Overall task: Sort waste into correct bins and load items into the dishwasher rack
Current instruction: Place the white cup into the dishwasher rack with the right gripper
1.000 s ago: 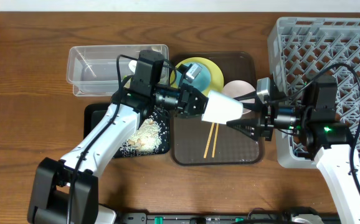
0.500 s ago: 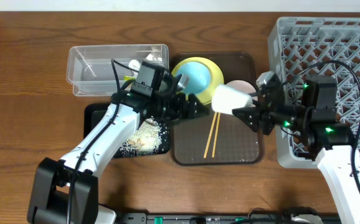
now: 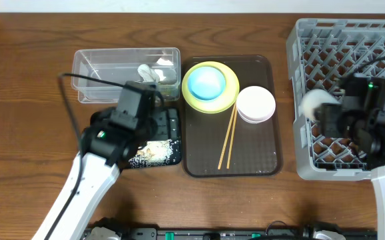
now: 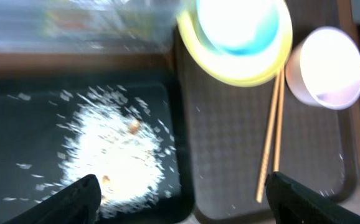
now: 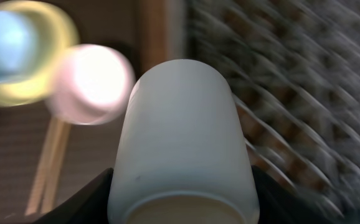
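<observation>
My right gripper [image 5: 183, 208] is shut on the small white cup [image 5: 183, 137], holding it on its side over the left edge of the grey dishwasher rack [image 3: 352, 40]. In the overhead view the cup [image 3: 314, 105] shows just left of that gripper [image 3: 327, 115]. My left gripper [image 4: 186, 202] is open and empty above the black tray [image 4: 18, 106], where the rice scraps [image 4: 114, 149] lie. The blue bowl [image 3: 206, 81] sits on the yellow plate [image 3: 227, 99]. Beside them are the pink-white bowl [image 3: 256, 105] and two chopsticks [image 3: 229, 137]. White tissue [image 3: 149, 71] lies in the clear tub [image 3: 92, 73].
The plate, bowls and chopsticks rest on a brown serving tray [image 3: 259, 153] between the black tray [image 3: 106, 120] and the rack. The rack's lattice cells [image 5: 279, 81] are blurred in the right wrist view. Bare wooden table [image 3: 26, 133] lies to the left.
My left gripper opened, let go of the cup and drew back left over the black tray. My right gripper carried the cup right, from above the brown tray to the rack's edge.
</observation>
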